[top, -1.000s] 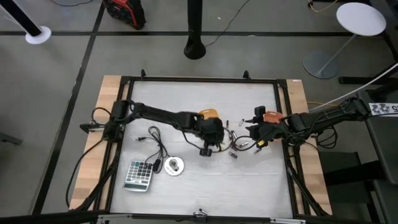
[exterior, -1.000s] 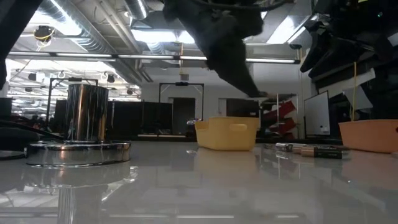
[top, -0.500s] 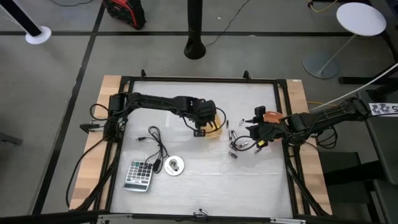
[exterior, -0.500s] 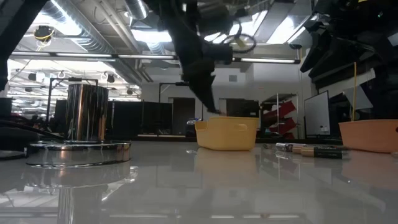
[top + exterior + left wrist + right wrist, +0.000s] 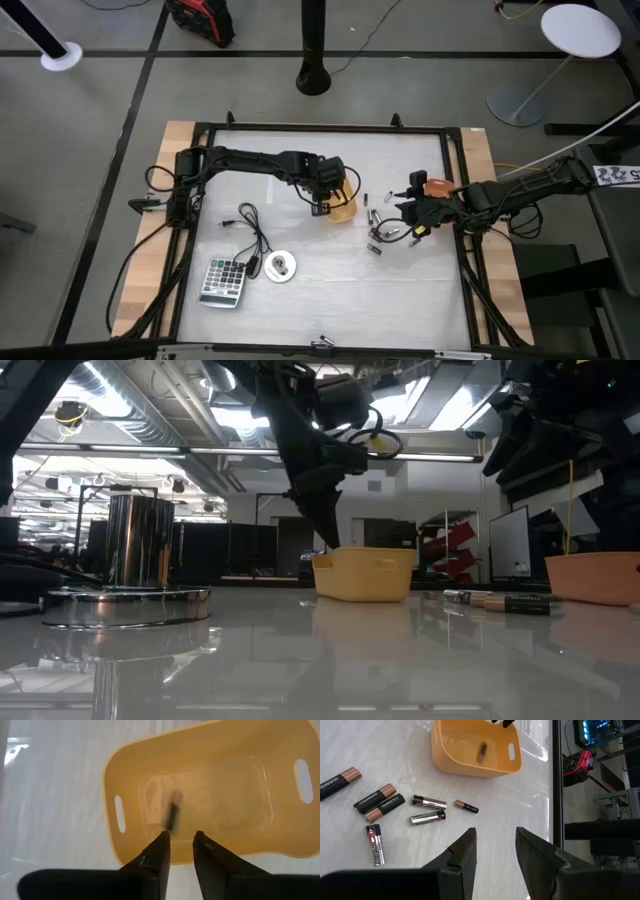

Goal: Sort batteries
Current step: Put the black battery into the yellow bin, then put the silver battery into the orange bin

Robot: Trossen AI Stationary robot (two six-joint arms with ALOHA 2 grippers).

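yellow plastic is what we notice first: a small yellow bin [image 5: 343, 207] stands near the middle of the white table [image 5: 300, 300], and the left gripper [image 5: 322, 207] hangs just over its rim. in the left wrist view we see the two dark fingers [image 5: 156, 857] a little apart, with nothing between them, and a blurred dark battery [image 5: 172, 815] lies over the floor of the bin. the right wrist view shows the same cell [image 5: 481, 751] inside the bin. in the low view the left arm comes down from above, and its tip is at the left edge of the bin [image 5: 365, 574].

the other batteries [image 5: 395, 807] lie loose on the table beside the bin, on the side toward the right arm: some copper-and-black ones, some silvery ones with red marks, and one very small. in the high view they are a small dark cluster [image 5: 376, 232] between the bin and the right gripper [image 5: 412, 222].

the right gripper waits near the right edge of the table, close to an orange bin [image 5: 436, 186]. its jaws stand apart and hold nothing.

toward the front left of the table there are a calculator [image 5: 222, 281], a round white disc [image 5: 279, 267] and a dark cable [image 5: 251, 228].
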